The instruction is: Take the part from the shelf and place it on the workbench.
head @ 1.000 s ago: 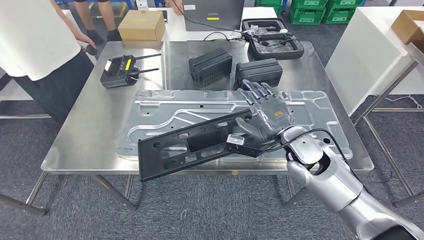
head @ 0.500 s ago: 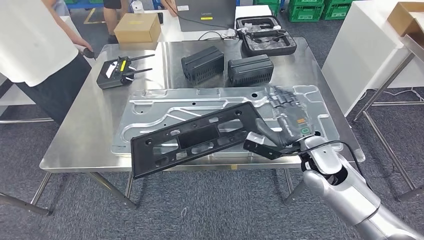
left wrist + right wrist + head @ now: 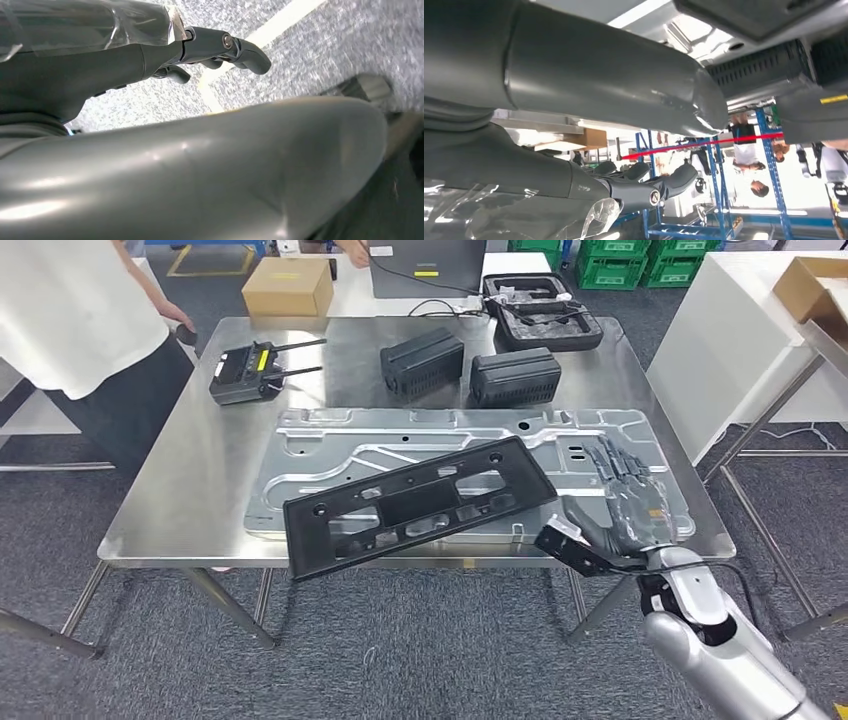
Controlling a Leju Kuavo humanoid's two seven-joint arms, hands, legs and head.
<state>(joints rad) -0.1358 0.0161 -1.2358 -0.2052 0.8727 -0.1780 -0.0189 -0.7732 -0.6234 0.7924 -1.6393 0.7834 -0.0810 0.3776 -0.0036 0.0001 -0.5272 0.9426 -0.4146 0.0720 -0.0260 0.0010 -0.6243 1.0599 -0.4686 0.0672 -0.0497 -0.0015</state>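
The part, a long black frame with cut-outs [image 3: 420, 502], lies flat on a big silver plate [image 3: 330, 450] on the steel workbench [image 3: 200, 470]. Its near left corner juts past the bench's front edge. My right hand [image 3: 625, 505] hovers over the bench's front right corner, just right of the part's end, fingers spread and holding nothing. In the right wrist view that hand's fingers [image 3: 639, 185] are parted with nothing between them. My left hand [image 3: 220, 45] hangs over the grey carpet with loose fingers and nothing in it.
Behind the plate stand two black boxes [image 3: 422, 362] [image 3: 515, 377] and a remote controller [image 3: 245, 372]. Farther back are an open black case [image 3: 543, 322], a cardboard box [image 3: 288, 286] and a laptop [image 3: 425, 265]. A person [image 3: 70, 320] stands at the left. A white table [image 3: 740, 330] is on the right.
The part stayed in place on the plate, and the right hand drew back to the right. The view also shifted a little.
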